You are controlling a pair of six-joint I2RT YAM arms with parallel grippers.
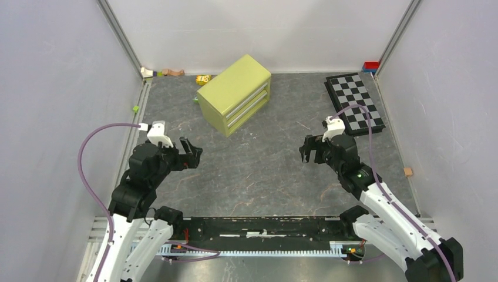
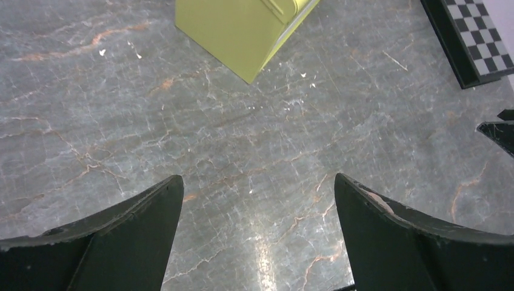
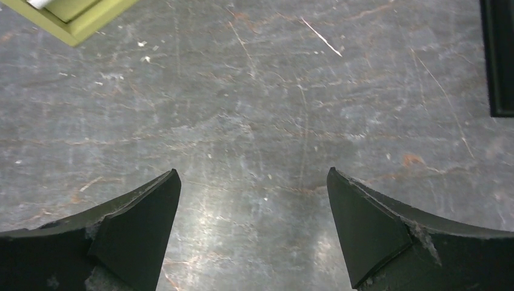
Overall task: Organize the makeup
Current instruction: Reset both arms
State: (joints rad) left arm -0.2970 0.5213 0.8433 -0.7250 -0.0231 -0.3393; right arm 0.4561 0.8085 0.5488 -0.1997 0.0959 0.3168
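No makeup shows on the table in any view; it is hidden or out of view. A yellow-green chest [image 1: 235,93] with two drawers stands at the back middle, and both drawers look shut. Its corner shows in the left wrist view [image 2: 242,30] and the right wrist view [image 3: 73,18]. My left gripper [image 1: 194,154] hovers open and empty over bare stone at the left [image 2: 257,182]. My right gripper [image 1: 308,151] hovers open and empty over bare stone at the right [image 3: 253,176]. Both point towards the middle of the table.
A black-and-white chequered board [image 1: 354,103] lies at the back right, and its edge shows in the left wrist view [image 2: 473,42]. Small coloured toy pieces [image 1: 173,72] lie along the back wall. A tan block [image 1: 407,171] sits by the right wall. Walls close three sides.
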